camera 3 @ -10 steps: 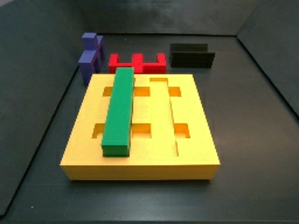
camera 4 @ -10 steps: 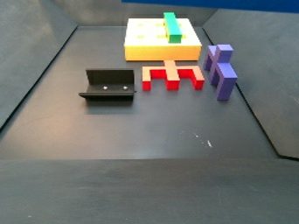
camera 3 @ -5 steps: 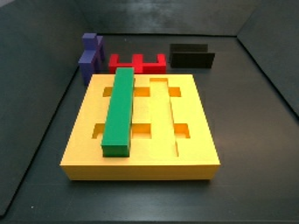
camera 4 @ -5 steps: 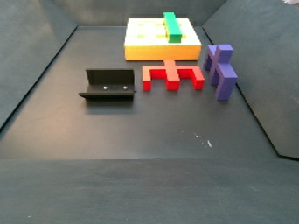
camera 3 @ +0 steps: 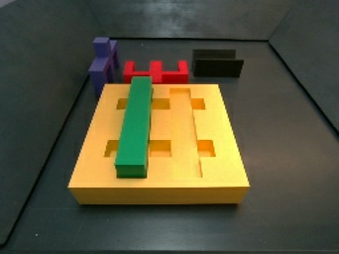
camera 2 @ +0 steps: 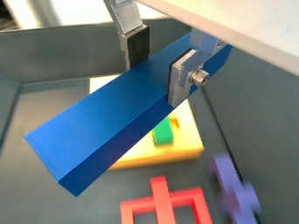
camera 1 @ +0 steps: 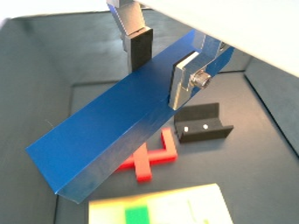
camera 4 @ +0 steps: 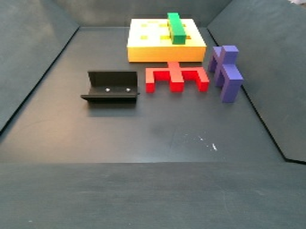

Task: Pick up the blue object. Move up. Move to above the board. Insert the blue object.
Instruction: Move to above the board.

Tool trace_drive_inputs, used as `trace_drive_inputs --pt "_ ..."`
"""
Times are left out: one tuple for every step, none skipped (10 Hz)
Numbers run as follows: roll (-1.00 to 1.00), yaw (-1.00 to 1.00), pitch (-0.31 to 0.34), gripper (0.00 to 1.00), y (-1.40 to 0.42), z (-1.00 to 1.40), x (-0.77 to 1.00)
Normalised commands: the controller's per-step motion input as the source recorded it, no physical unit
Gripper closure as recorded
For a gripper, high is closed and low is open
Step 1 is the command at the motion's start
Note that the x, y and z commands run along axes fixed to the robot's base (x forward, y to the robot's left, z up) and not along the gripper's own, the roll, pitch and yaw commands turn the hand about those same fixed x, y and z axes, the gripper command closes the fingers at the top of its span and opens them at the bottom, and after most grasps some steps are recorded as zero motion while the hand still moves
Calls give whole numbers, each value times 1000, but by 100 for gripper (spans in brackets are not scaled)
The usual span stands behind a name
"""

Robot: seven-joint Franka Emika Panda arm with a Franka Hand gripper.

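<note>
In both wrist views the end effector [camera 1: 162, 58] is clamped on the blue object [camera 1: 122, 118], high up and out of both side views, so likely moving toward the board [camera 3: 225, 149]. Next: centre over the free groove beside the green bar [camera 3: 135, 124], align, lower. Side views match earlier frames, except that the blue object has left the top of one.

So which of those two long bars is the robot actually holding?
The blue object, clamped between the gripper's fingers high above the floor. The green bar lies in a groove of the board.
</note>
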Motion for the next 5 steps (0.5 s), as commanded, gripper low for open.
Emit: trace_drive_inputs --pt "20 1000 83 100 -1400 168 153" --pt "22 1000 92 100 -1400 169 174" --pt "30 1000 114 100 -921 122 161" --pt "35 1000 128 100 -571 87 134" --pt "44 1000 141 100 -268 52 96"
